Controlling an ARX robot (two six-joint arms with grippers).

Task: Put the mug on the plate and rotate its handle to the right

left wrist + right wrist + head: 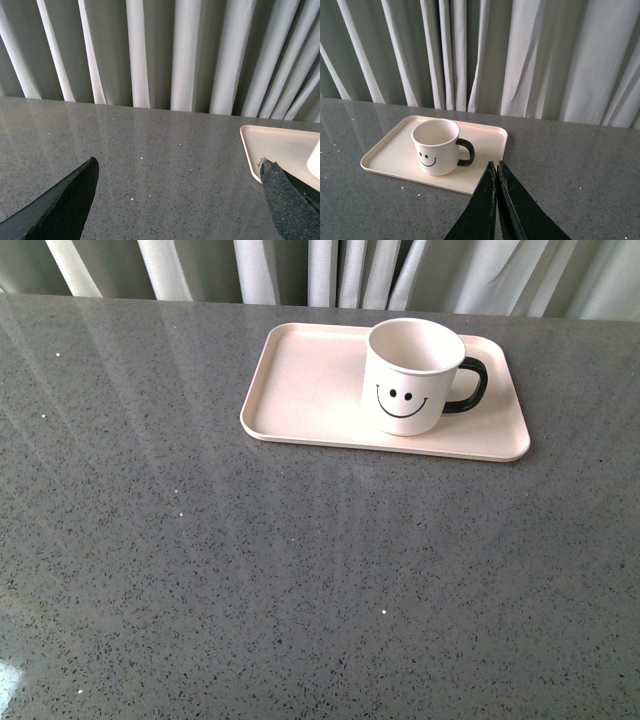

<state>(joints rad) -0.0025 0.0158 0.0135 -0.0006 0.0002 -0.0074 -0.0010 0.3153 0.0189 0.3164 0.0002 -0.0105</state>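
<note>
Two grippers, each seen only through its own wrist camera, neither in the front view. Right gripper [496,167]: dark fingers pressed together tip to tip, closed on nothing, hanging above the grey speckled table [300,580] just short of the plate's near rim. Left gripper [177,172]: fingers spread wide apart, nothing between them but bare tabletop, one fingertip [280,185] sitting just in front of a corner of the plate [280,145].

Outward from the right gripper: the mug [436,147], upright on the plate [385,152], clear of the fingertips and untouched, a little beyond and to one side of them. Black smiley face turned toward the cameras, black handle [465,151] on the side nearer the closed fingers.

From the front: mug [410,375] standing on the right half of the pale pink plate [300,380], wholly inside the raised rim, interior apparently empty. Handle [472,385] pointing right, reaching toward the plate's right edge while staying over it. Plate lying flat toward the far side of the table, long side across the view, left half bare.

In the left wrist view only a white sliver at the frame edge, probably the mug's side, too little showing to be sure.

Behind the table, pale pleated curtains [330,270] across the whole background.
</note>
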